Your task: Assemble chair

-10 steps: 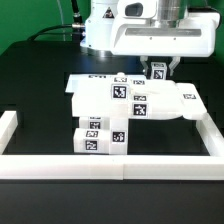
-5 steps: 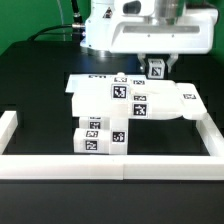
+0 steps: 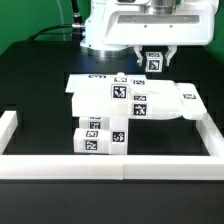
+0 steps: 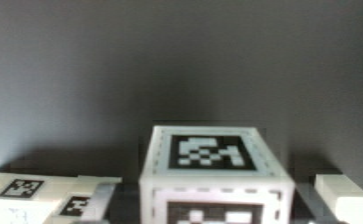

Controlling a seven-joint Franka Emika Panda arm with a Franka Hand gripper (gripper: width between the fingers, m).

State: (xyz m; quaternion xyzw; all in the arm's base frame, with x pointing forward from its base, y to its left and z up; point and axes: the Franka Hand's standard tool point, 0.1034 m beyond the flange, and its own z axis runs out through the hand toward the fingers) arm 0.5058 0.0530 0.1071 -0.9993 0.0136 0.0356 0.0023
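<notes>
Gripper narrow, pinching 1 tagged white block, held above the table at 12 o'clock of the chair, prob. to carry it over w/o snagging; chair stack sits against front border wall.

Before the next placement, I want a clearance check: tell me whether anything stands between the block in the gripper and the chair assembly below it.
Nothing visible does. The gripper holds a small tagged white block lifted above the far side of the chair assembly; only open air and black table show between them.
</notes>
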